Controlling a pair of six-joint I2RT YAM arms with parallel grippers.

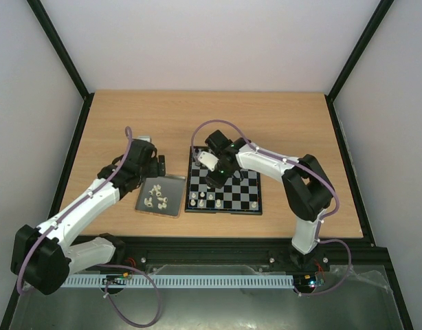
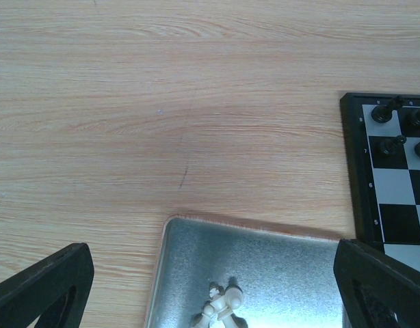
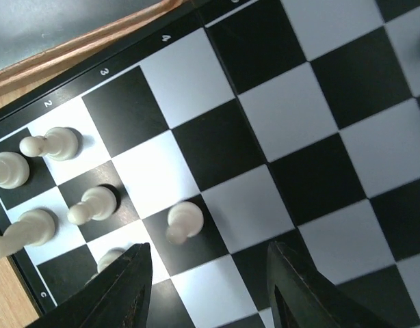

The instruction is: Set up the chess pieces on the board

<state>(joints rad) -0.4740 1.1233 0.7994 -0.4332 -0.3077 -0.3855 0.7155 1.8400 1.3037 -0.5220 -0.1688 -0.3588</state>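
R gripper [image 3: 208, 256] over board [image 3: 319, 102], fingers apart, nothing held; white pawn [image 3: 185, 220] just beyond tips. L gripper [image 2: 211, 263] wide open above tray [image 2: 285, 273].

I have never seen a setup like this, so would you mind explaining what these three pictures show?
Two robot arms, the left arm and the right arm, are bolted at the near edge of a wooden table. The wide picture comes from a fixed camera above and behind them. The other two come from a camera on each wrist, so the dark shapes at their bottom are that arm's own fingers. The left gripper hangs open near a grey tray holding white chess pieces. The right gripper is over the board, jaws apart, nothing between them. Several white pieces stand on it, and black pieces too.
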